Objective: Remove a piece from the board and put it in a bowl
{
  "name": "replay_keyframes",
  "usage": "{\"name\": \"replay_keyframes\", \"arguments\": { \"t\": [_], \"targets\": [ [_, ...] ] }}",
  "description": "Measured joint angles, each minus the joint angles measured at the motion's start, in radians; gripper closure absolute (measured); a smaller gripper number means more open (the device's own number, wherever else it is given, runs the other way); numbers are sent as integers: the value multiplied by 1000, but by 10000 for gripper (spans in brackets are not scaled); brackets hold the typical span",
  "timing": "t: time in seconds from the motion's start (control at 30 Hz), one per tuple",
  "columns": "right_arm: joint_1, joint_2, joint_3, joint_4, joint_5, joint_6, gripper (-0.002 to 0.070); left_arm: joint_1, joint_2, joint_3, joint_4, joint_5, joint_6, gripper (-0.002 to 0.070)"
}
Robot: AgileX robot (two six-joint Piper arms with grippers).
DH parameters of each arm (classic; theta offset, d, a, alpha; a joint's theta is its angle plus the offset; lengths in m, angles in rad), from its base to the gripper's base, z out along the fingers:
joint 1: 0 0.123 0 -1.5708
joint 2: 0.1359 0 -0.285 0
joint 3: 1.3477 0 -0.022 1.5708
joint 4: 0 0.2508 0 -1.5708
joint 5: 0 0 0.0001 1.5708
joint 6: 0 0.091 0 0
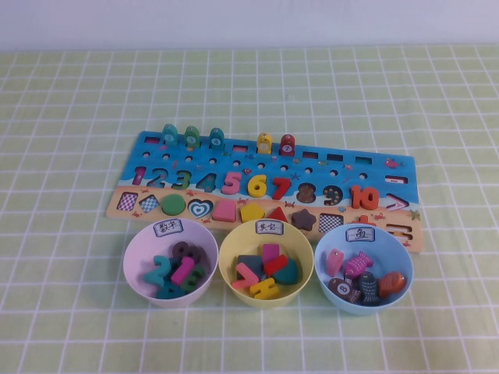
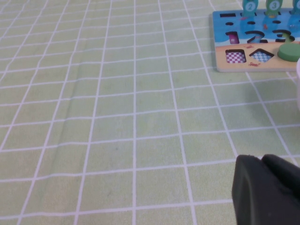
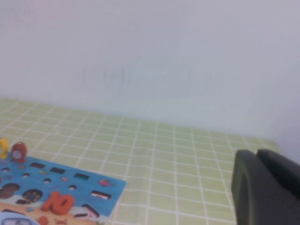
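1 light, stiff coral chevron piece (image 1: 398, 202) sits far from both left tool (image 2: 267, 192) and right tool (image 3: 267, 187), both shut on nothing; pinch its thin edges.

You have the long wooden puzzle board (image 1: 265, 183) lying mid-tabletop (image 1: 70, 117), its small coral-pink chevron piece (image 1: 397, 202) in the yellow bowl. Just nearer you, the pale yellow plastic bowl (image 1: 265, 234) sits between the lilac bowl (image 1: 170, 262) and light blue bowl (image 1: 362, 269). Part of each hand appears.
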Motion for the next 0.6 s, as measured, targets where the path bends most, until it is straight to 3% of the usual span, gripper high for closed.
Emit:
{"name": "replay_keyframes", "arguments": {
  "t": [0.2, 0.43, 0.5, 0.6],
  "targets": [
    [-179, -110, 7, 34, 161, 0, 693, 0, 0, 0, 0, 0, 0, 680],
    [-220, -117, 9, 46, 211, 4, 693, 0, 0, 0, 0, 0, 0, 680],
    [-220, -117, 24, -16, 216, 41, 693, 0, 0, 0, 0, 1, 0, 680],
    [-220, -123, 52, -204, 220, 253, 693, 0, 0, 0, 0, 1, 0, 680]
  ]
}}
